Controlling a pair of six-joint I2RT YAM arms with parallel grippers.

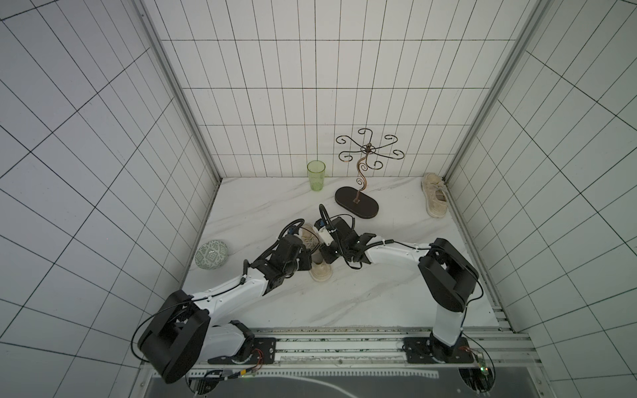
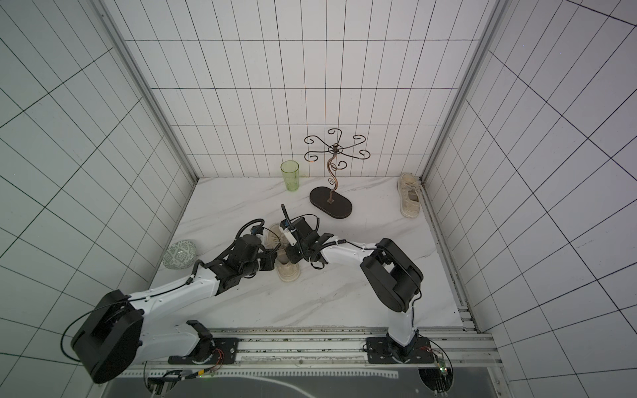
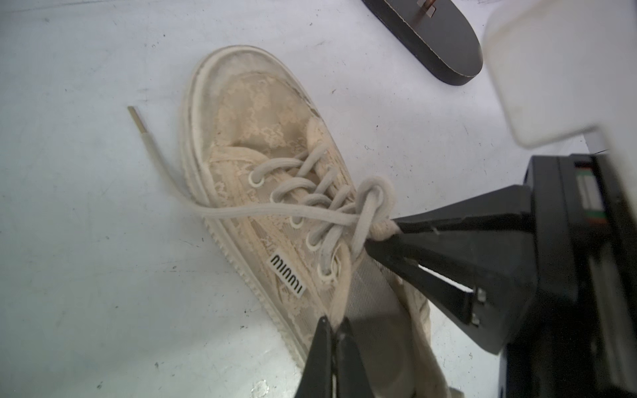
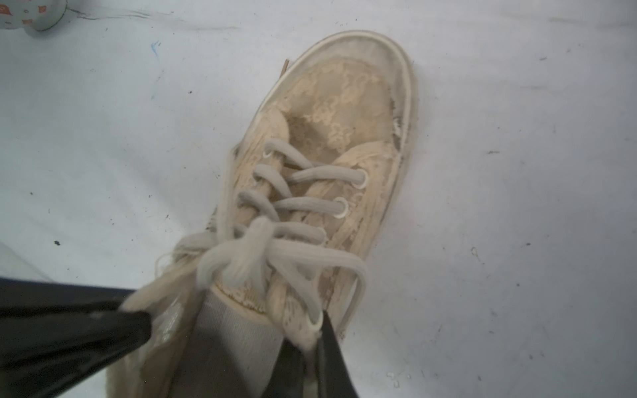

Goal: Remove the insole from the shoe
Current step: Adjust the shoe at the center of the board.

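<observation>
A beige lace shoe (image 1: pixel 320 272) with pale laces lies mid-table, its toe pointing away, and shows in both top views (image 2: pixel 289 272). Inside its opening I see the grey mesh insole (image 3: pixel 368 293), also in the right wrist view (image 4: pixel 234 327). My left gripper (image 3: pixel 334 322) is shut on the shoe's collar edge on one side. On the opposite side, by the last eyelet, my right gripper (image 4: pixel 310 341) is closing on the upper's edge. Seen from above, both grippers meet over the shoe's opening, and the arms hide most of it.
A second beige shoe (image 1: pixel 435 194) lies by the back right wall. A dark oval base (image 1: pixel 356 202) carries a tall curled wire stand just behind the shoe. A green cup (image 1: pixel 316 175) stands at the back, and a patterned round dish (image 1: pixel 211 254) sits at the left edge.
</observation>
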